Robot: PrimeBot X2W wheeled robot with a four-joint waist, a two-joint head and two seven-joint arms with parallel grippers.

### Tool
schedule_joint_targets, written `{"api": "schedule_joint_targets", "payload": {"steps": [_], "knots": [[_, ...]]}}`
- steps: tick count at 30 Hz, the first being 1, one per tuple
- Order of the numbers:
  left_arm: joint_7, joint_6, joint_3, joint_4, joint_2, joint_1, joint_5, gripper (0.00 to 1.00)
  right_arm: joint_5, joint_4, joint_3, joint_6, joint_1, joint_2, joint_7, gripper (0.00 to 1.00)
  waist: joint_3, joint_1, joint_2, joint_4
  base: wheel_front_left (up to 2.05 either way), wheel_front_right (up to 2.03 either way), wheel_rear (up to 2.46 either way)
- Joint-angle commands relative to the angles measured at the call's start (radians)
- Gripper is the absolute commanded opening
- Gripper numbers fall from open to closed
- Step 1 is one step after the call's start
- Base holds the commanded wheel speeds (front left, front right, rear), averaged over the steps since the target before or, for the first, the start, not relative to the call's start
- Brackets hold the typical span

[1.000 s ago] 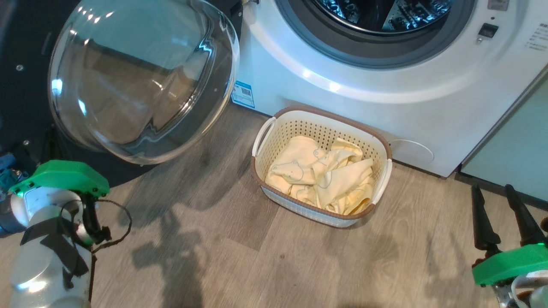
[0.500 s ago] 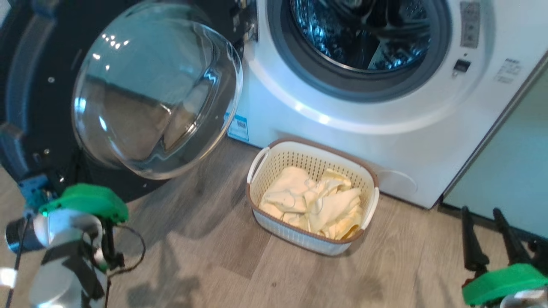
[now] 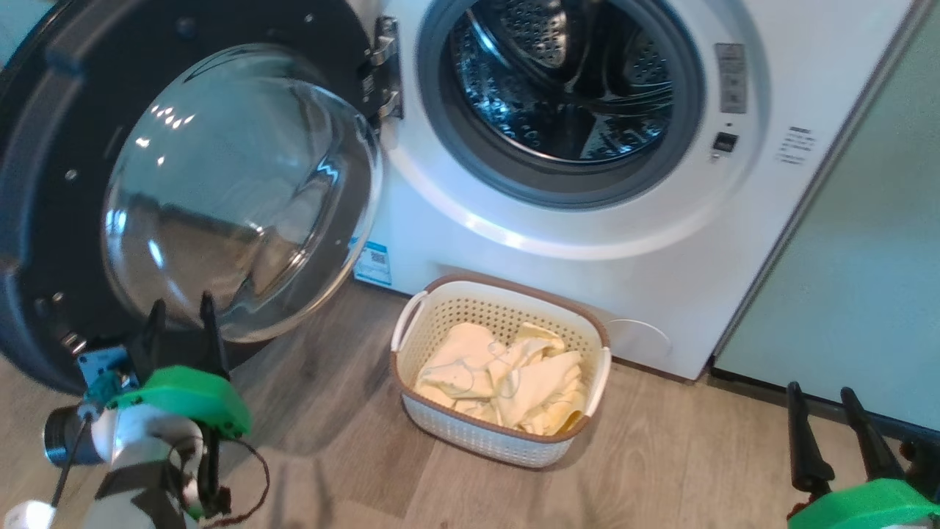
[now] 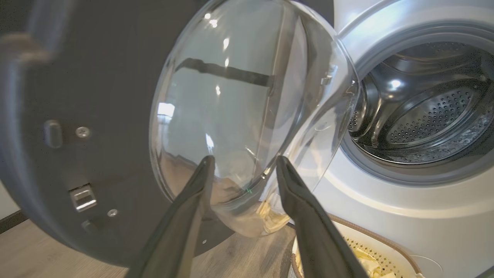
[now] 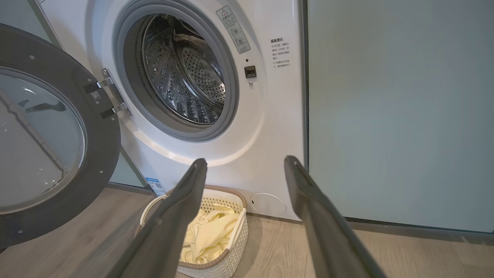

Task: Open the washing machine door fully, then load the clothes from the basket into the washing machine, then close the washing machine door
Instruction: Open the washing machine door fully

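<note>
The washer [image 3: 543, 294] stands with its drum [image 3: 558, 88] bare, and empty as far as the head view shows. The door [image 3: 44, 220] hangs swung wide to the robot's left with its glass facing out. The opening step therefore looks done, and loading is the step in hand.

The basket [image 3: 477, 439] sits on the floor just before the washer, below the drum mouth. The clothes [image 3: 507, 382] are heaped inside it, and none are in the drum yet. The next move, I judge, calls for one arm to drop into the basket and pinch a fold of cloth. It must then lift that clear of the rim and over the grey seal.

The left gripper [image 3: 181, 305] is low beside the door, jaws spread with nothing between them. Its tips lie close before the glass, and I cannot tell whether they touch it. The right gripper [image 3: 819, 391] hovers to the right of the basket, jaws spread wide, empty and touching nothing.
</note>
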Motion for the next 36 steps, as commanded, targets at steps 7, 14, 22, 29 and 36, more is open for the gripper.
{"api": "schedule_joint_targets", "payload": {"steps": [7, 14, 22, 29, 36], "knots": [[0.001, -0.020, -0.009, -0.073, 0.016, 0.024, 0.013, 1.00, -0.012, -0.041, 0.019, 0.004, -0.016, -0.005, -0.010, 1.00, -0.030, 0.0001, -0.0001, -0.102, 0.00, 0.00, 0.00], [-0.001, -0.038, -0.020, -0.059, 0.015, 0.038, 0.003, 1.00, -0.015, -0.052, 0.018, 0.004, -0.004, -0.014, -0.010, 1.00, -0.043, 0.0001, -0.0001, -0.196, 0.00, 0.00, 0.00], [-0.007, -0.051, -0.018, -0.028, 0.018, 0.037, 0.000, 1.00, -0.022, -0.070, 0.014, 0.004, 0.004, -0.025, -0.010, 1.00, -0.049, 0.0001, -0.0001, -0.293, 0.00, 0.00, 0.00], [-0.009, -0.057, 0.001, -0.007, 0.010, 0.037, -0.009, 1.00, -0.028, -0.080, 0.009, 0.004, 0.007, -0.031, -0.010, 1.00, -0.046, 0.0001, -0.0001, -0.353, 0.00, 0.00, 0.00], [-0.009, -0.067, 0.016, -0.012, -0.003, 0.046, 0.009, 1.00, -0.033, -0.094, 0.001, 0.004, 0.012, -0.034, -0.010, 1.00, -0.038, 0.0001, -0.0001, -0.399, 0.00, 0.00, 0.00]]}}
